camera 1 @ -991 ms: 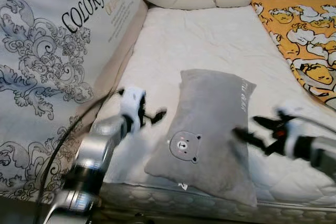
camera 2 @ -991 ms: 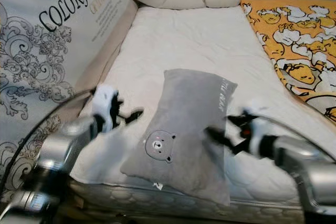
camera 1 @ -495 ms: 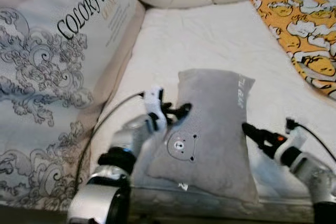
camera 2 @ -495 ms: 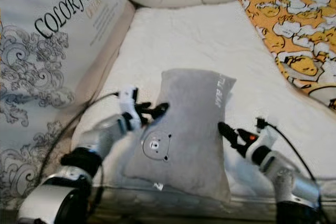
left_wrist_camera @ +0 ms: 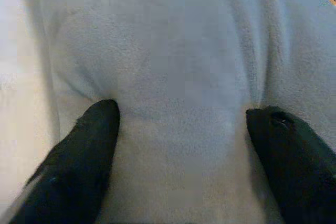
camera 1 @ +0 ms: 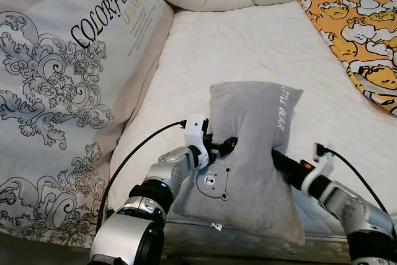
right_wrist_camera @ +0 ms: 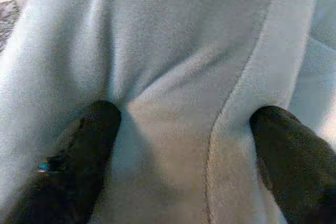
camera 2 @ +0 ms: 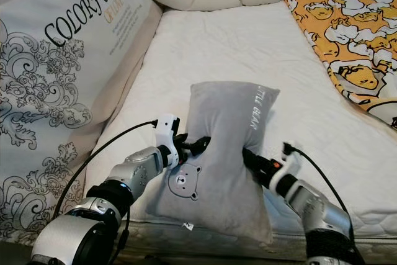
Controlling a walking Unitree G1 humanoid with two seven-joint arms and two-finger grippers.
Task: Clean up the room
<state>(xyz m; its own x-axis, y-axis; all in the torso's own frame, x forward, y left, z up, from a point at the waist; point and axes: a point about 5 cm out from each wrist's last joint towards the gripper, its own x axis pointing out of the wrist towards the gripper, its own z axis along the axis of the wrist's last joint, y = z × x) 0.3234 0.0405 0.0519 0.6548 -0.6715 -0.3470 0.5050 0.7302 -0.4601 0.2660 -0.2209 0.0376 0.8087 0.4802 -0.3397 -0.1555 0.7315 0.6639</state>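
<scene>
Pillow (camera 1: 254, 153) near bed's (camera 1: 248, 48) front edge: squeeze evenly with left gripper (left_wrist_camera: 181, 119) and right gripper (right_wrist_camera: 184, 121), fingers wide, pressing its sides.

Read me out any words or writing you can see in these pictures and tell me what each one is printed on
"COLORFUL WOR", cut off at the picture's top edge: large black letters on the patterned panel beside the bed.
"LITTLE BEAR": pale letters down the grey pillow, near its far corner.
Small gold word and fine lines of print under the large letters on the panel: too small to read.
Small tag at the pillow's near edge: too small to read.
</scene>
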